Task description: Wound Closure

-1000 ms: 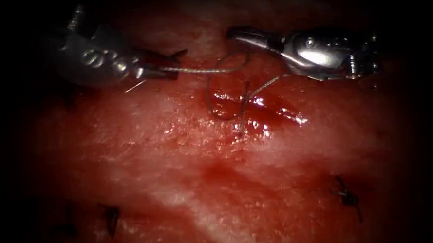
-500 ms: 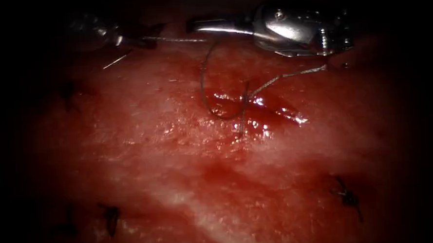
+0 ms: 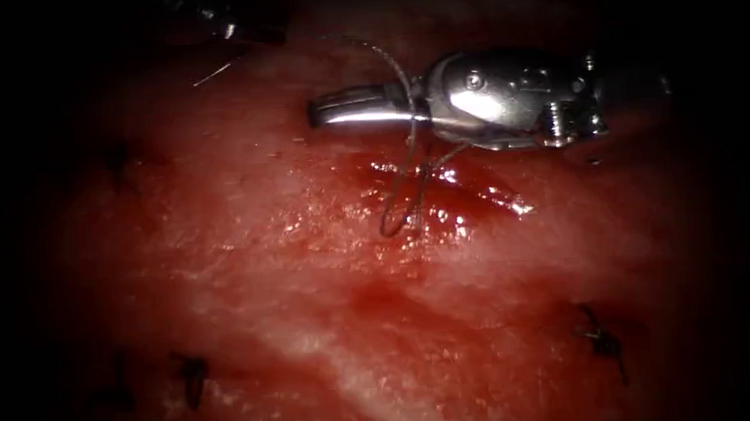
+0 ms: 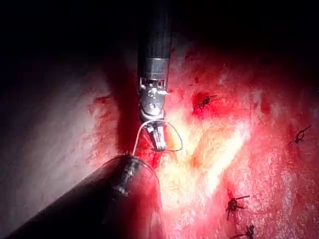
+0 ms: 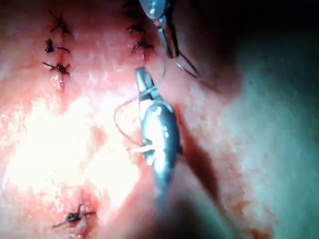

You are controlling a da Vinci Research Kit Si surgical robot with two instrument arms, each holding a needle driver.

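Endoscope view: the right tool (image 3: 324, 113) lies above the cut (image 3: 441, 186), jaws together, thread (image 3: 406, 108) draped across them down to a loop (image 3: 392, 218) at the cut. The left tool (image 3: 240, 29) sits far up left — its hold cannot be told.

Left wrist view: thread (image 4: 174, 142) curls around the right tool (image 4: 158, 142).

Right wrist view: the left tool (image 5: 167, 30) holds thread (image 5: 163, 62) — needle (image 5: 188, 67) beside it, off the tissue (image 5: 75, 139)
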